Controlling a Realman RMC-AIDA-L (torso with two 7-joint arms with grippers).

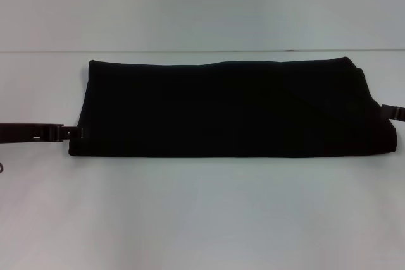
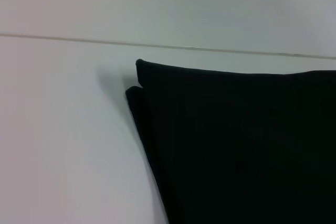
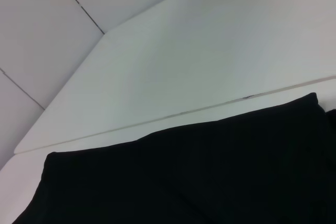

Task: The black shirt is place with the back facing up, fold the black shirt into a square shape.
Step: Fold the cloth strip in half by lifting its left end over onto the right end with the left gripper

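Right now the black shirt [image 1: 221, 109] is lying across the middle of the white table [image 1: 202, 213], already folded into a long, wide band with its long edges running side to side. From my head view, my left gripper [image 1: 71, 133] is reaching in at a downward slant from the left and meeting the near left corner of the cloth, while my right gripper [image 1: 391, 111] is only peeking in at the right end of the band; for both, I cannot tell how my fingers are standing, since the tips are blending into the dark fabric. My left wrist view is showing none of my own fingers, but it is revealing something the head view hides: the shirt's corner [image 2: 137, 80] is lying in two stacked layers, slightly offset. My right wrist view is showing the shirt's far edge [image 3: 210, 124] running beside a seam in the table.
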